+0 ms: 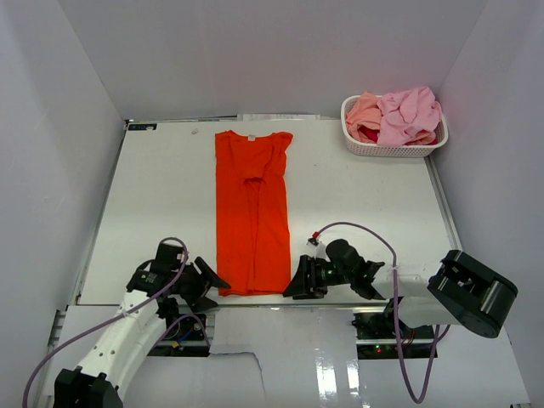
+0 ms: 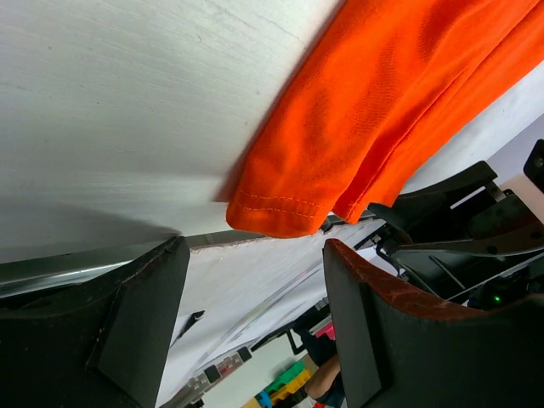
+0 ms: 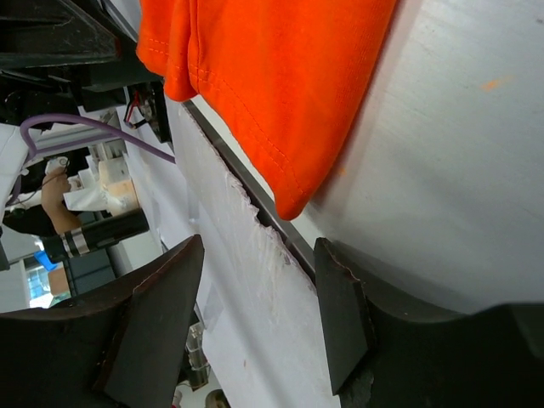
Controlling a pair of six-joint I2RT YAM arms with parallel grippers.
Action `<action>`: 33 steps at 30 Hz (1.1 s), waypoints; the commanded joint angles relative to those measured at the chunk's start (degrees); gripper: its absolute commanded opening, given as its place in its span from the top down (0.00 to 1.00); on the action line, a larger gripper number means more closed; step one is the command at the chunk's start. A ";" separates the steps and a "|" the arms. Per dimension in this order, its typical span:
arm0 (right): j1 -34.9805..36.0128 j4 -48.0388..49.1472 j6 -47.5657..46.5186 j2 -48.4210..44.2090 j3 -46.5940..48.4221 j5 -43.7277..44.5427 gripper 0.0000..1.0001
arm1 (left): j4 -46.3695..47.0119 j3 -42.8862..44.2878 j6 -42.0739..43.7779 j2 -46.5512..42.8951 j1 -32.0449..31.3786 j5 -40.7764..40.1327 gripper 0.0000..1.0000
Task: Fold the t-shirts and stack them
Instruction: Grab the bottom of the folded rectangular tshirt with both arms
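Top view: nearest the camera, the left gripper (image 1: 214, 280) and right gripper (image 1: 293, 282) sit low at the near edge of the desk (image 1: 357, 212). They flank the hem of the orange-red t-shirt (image 1: 252, 212), which lies as a long narrow strip with its collar at the far end. The other t-shirts (image 1: 399, 115), pink and peach, are heaped in the white basket (image 1: 391, 150) at the far right corner.

Left wrist: the jaws stand released and empty, with the left hem corner just beyond them at the desk's edge.

Right wrist: the jaws are likewise spread and empty, the right hem corner just ahead.

The crosswise fold seems to be in hand. Next, both grippers should pinch their hem corners and carry them evenly toward the collar.
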 commanded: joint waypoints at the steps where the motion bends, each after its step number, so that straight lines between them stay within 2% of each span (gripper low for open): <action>1: 0.88 1.80 0.29 0.44 1.17 1.12 0.39 | 1.46 -0.23 0.48 1.04 0.18 -0.30 0.25; 13: 0.88 2.32 0.55 3.16 2.48 4.20 0.39 | 1.46 0.30 -0.13 -0.37 0.09 -2.85 0.25; 15: 0.80 2.85 0.82 4.30 3.01 4.03 0.41 | 1.81 -0.05 -0.31 -0.89 0.18 -2.85 0.25; 16: 0.88 3.63 0.99 4.92 3.01 3.94 0.48 | 1.90 -0.22 -0.48 -1.15 0.18 -2.93 0.25; 19: 0.80 3.82 1.08 5.36 3.19 4.02 0.50 | 2.26 -0.49 -0.66 -1.25 0.09 -3.02 0.25; 20: 0.80 3.82 1.26 5.54 3.19 4.11 0.55 | 2.34 -0.49 -0.75 -1.16 0.18 -3.02 0.25; 21: 0.80 3.73 1.26 5.54 3.27 4.20 0.57 | 2.43 -0.49 -0.66 -1.07 0.18 -3.11 0.25; 33: -0.17 3.55 1.17 7.03 3.89 5.17 0.57 | 2.78 -0.23 0.04 -0.45 0.18 -3.81 0.25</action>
